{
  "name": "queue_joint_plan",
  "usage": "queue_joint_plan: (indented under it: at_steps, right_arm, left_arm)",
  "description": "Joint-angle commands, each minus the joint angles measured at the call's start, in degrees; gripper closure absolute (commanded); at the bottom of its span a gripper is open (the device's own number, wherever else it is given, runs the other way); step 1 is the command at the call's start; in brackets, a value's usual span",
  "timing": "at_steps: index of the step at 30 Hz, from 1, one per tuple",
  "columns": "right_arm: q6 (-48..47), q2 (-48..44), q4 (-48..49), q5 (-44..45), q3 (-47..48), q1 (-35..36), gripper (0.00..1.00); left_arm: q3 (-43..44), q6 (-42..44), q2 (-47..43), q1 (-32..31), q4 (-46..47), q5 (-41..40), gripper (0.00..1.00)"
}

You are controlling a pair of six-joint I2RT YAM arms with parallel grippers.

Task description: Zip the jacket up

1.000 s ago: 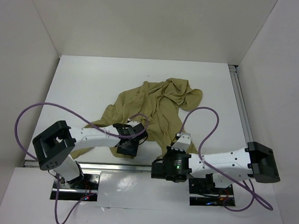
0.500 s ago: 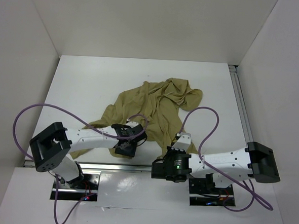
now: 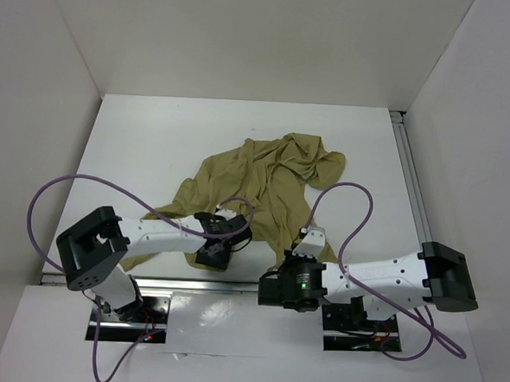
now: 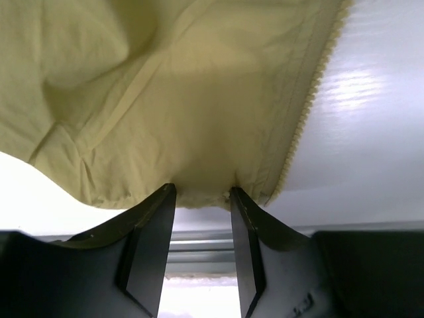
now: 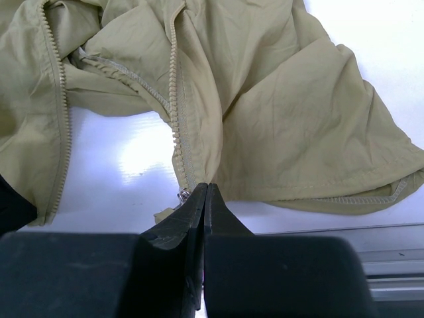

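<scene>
The khaki jacket point(image 3: 264, 179) lies crumpled and unzipped in the middle of the white table. In the right wrist view two zipper rows point(image 5: 173, 86) run apart down the jacket point(image 5: 278, 112), and a metal slider point(image 5: 183, 194) sits at the lower end. My right gripper point(image 5: 207, 187) is shut, its tips against the hem beside that slider; whether fabric is pinched I cannot tell. My left gripper point(image 4: 202, 192) stands with jaws apart, the jacket's point(image 4: 165, 99) bottom hem bunched at its fingertips point(image 4: 167, 193), a zipper edge point(image 4: 311, 99) to the right. From above, the left gripper point(image 3: 209, 256) is at the jacket's near-left edge and the right gripper point(image 3: 304, 237) at its near-right edge.
A metal rail point(image 3: 232, 287) runs along the table's near edge, just behind both grippers, and another rail point(image 3: 409, 174) lines the right side. Purple cables point(image 3: 55, 196) loop over both arms. White walls close in the table on three sides.
The left gripper has shifted slightly to the left and its jaws have narrowed a little at the hem. The right arm and the jacket have stayed put.
</scene>
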Motion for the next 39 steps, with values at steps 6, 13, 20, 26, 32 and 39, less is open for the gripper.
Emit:
queue_joint_plan:
  at_steps: [6, 13, 20, 26, 32, 39]
  right_arm:
    - [2.53, -0.68, -2.22, 1.99, -0.22, 0.59, 1.0]
    - [4.38, -1.21, -3.88, 1.99, -0.22, 1.64, 1.0]
    - [6.05, -1.21, -4.94, 1.99, -0.22, 2.16, 1.0]
    - [7.37, -1.21, -6.0, 2.51, -0.22, 2.7, 1.0]
    - [7.9, -1.21, -6.53, 2.51, -0.22, 3.22, 1.0]
    - [8.42, -0.68, -7.05, 2.51, -0.22, 3.22, 1.0]
  left_arm:
    - [1.11, -0.78, 5.7, -0.34, 1.76, 1.38, 0.69]
    - [0.58, -0.26, 8.17, 0.81, 3.51, 4.09, 1.0]
    - [0.06, 0.27, 8.7, 1.33, 4.04, 5.41, 0.72]
    - [-1.71, 2.73, 7.56, 1.33, 7.47, 8.14, 0.2]
    - [-2.23, 2.73, 8.61, 1.33, 8.18, 9.02, 0.01]
    - [0.75, 0.37, 6.59, 0.1, 1.09, 3.33, 0.0]
